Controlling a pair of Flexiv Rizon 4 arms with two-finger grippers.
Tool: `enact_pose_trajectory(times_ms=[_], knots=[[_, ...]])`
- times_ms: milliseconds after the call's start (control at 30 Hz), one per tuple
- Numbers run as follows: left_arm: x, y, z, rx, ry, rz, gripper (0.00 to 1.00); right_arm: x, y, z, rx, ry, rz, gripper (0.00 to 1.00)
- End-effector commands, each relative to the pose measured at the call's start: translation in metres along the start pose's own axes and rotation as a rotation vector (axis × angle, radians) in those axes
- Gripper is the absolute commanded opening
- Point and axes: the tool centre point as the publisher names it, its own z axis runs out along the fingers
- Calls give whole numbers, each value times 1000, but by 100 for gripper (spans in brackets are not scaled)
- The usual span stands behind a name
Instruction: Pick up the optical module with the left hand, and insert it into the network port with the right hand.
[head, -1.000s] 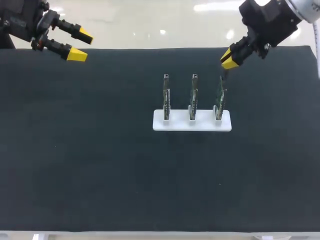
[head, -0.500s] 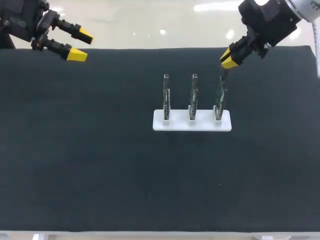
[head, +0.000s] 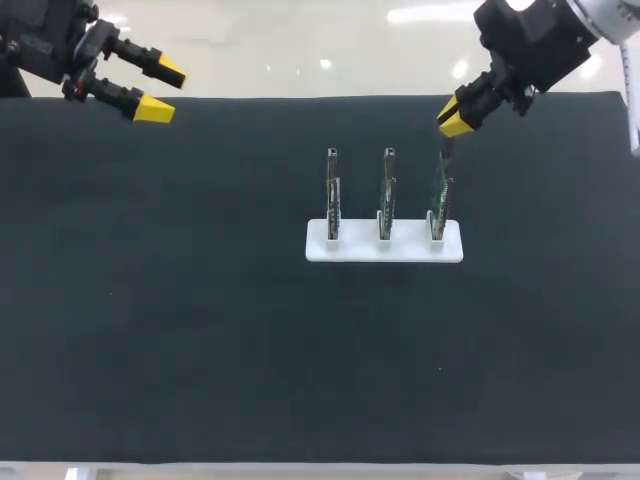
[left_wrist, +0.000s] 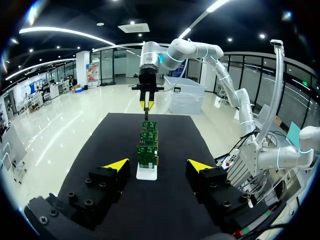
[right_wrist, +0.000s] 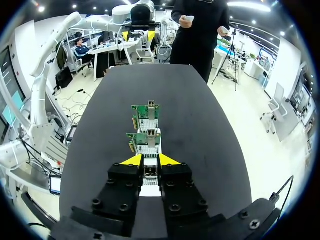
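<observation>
A white stand (head: 360, 245) at the table's middle holds three upright green circuit boards. My right gripper (head: 457, 120) hangs just above the top of the rightmost board (head: 438, 198). Its yellow tips are nearly together, shut on a small dark optical module (head: 446, 146) that reaches down to that board's top edge. In the right wrist view the metallic module (right_wrist: 149, 172) sits between the fingers (right_wrist: 134, 160), with the other boards (right_wrist: 146, 140) lined up ahead. My left gripper (head: 162, 92) is open and holds nothing at the far left corner.
The black mat (head: 200, 300) covers the whole table, with the stand the only thing on it. In the left wrist view my right arm's gripper (left_wrist: 146, 105) points down over the row of boards (left_wrist: 148, 150), well ahead of my left gripper (left_wrist: 158, 165).
My right gripper has edged slightly to the left above the rightmost board. The left arm has not moved.
</observation>
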Motion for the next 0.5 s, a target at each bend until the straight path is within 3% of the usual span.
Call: enact_pose_trajectory(times_ms=[33, 433, 467, 500], knots=[[-1, 1, 1, 1, 4, -1, 100, 2, -3, 3, -4, -11, -2, 0], [-1, 1, 1, 1, 4, -1, 100, 5, -4, 6, -13, -22, 2, 0], [-1, 1, 1, 1, 4, -1, 100, 4, -4, 6, -13, -25, 1, 44], [-1, 1, 1, 1, 4, -1, 100, 3, -4, 5, -11, -27, 5, 100]])
